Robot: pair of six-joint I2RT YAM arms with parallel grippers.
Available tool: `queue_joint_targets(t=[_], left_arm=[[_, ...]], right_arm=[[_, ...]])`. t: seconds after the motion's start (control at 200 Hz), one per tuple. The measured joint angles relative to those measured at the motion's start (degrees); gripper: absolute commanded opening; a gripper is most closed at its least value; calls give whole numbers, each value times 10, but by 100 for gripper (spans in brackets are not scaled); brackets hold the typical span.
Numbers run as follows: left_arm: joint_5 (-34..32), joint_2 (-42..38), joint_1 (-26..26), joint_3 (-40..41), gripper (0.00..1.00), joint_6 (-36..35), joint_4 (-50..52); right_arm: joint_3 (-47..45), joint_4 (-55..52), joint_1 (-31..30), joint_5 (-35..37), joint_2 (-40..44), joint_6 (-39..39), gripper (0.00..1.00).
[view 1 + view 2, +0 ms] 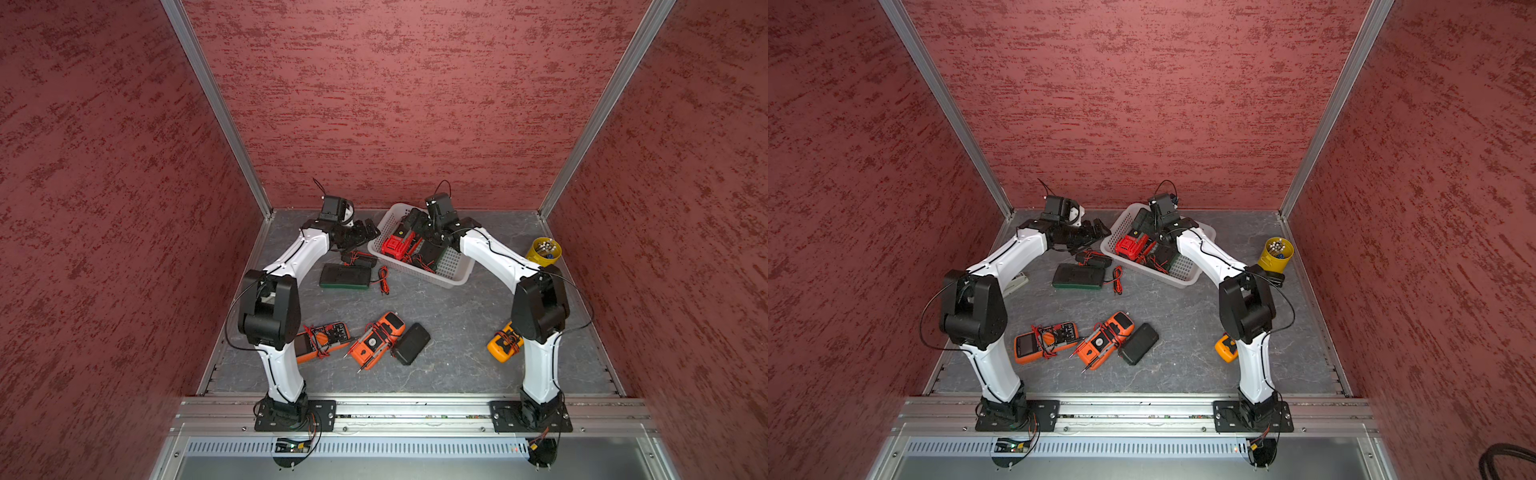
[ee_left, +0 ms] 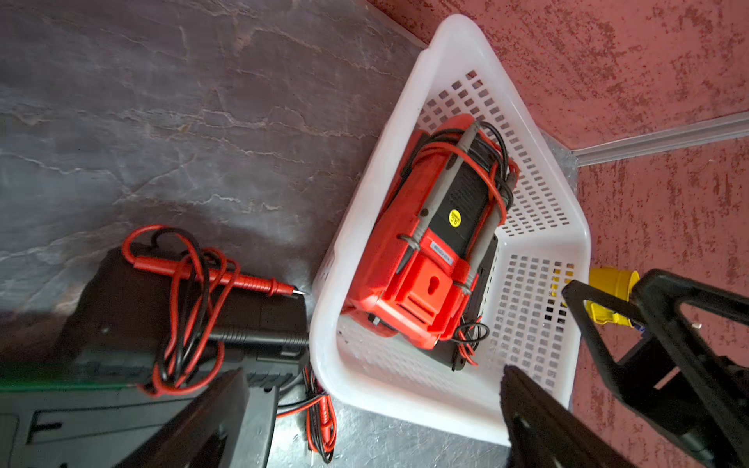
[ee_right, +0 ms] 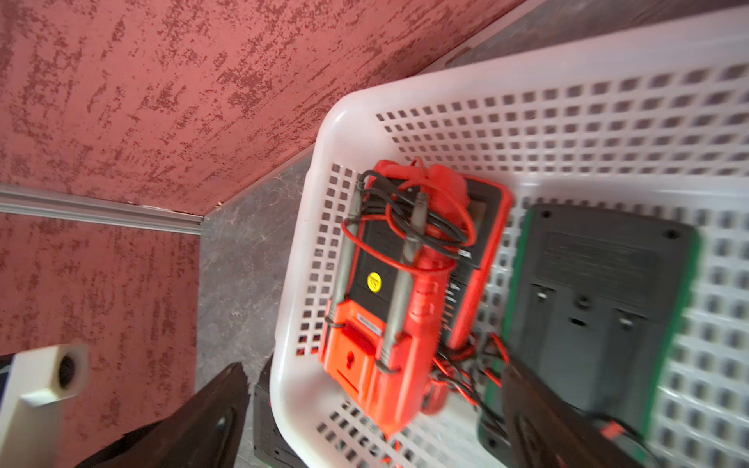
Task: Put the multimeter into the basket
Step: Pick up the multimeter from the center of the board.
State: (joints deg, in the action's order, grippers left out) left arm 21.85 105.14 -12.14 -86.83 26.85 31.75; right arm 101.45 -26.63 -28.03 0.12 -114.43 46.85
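Your right gripper (image 3: 375, 370) hangs over the white basket (image 1: 451, 284) at the far side of the table, its claw spread wide with nothing between the fingers. Inside the basket, a red multimeter (image 3: 377, 324) lies face down toward the left end with its leads wrapped round it. A green-edged multimeter (image 3: 600, 304) lies face down just right of it, and there is a narrow gap between the two.

Your left gripper (image 2: 373, 370) is also spread apart and empty, just left of the basket, over a black multimeter (image 2: 182, 308) with red and black leads bundled on it. That meter rests beside a green-rimmed multimeter (image 1: 345, 276) on the table.

Nearer you lie two orange multimeters (image 1: 322, 340) (image 1: 376, 338) and a yellow multimeter (image 1: 505, 343). A yellow cup (image 1: 543, 251) stands to the right of the basket.
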Motion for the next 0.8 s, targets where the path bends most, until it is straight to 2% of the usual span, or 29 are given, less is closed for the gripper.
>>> queue_joint_targets(t=[0.135, 0.245, 0.391, 0.501, 0.671, 0.802], left_arm=[[-10, -55, -27, 47, 100, -19, 9], [-28, -95, -70, 79, 100, -37, 27], [-74, -132, -156, 99, 100, -68, 60], [-113, -145, -229, 108, 96, -82, 83], [-169, -146, -335, 127, 93, -85, 110], [-213, -136, -405, 129, 88, -80, 134]], right_arm=[[-43, -38, 0, 33, 64, -21, 99], [-83, -68, 5, 69, 123, -24, 99], [-134, -100, 31, 105, 203, -26, 99], [-164, -122, 62, 130, 256, -34, 99], [-219, -134, 109, 123, 334, -60, 99], [-229, -170, 138, 121, 367, -73, 99]])
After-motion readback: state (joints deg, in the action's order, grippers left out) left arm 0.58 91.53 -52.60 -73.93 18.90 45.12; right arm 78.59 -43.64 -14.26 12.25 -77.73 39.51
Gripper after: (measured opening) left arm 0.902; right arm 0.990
